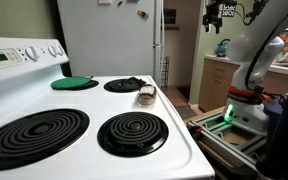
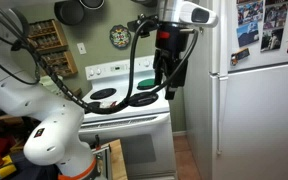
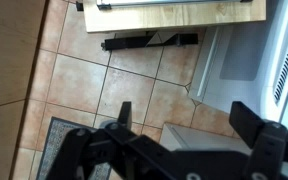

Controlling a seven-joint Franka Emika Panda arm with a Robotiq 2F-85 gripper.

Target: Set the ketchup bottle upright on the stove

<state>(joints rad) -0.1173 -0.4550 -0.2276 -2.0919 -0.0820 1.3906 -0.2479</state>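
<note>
Ketchup bottle (image 1: pixel 146 95): on its side on stove (image 1: pixel 92 100), long axis flat, well below and off to one side of hand (image 3: pixel 182 110). Hand spread, empty, high over floor tiles (image 3: pixel 84 80). Probably needs descent, then sideways reach.

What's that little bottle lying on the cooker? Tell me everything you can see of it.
The ketchup bottle is small and looks like clear plastic, dark red inside with a paler end. It lies on its side on the white stove, close beside a rear coil burner near the stove's edge. It rests on the stove top and nothing holds it. Whether it touches the burner, I cannot tell.
</note>
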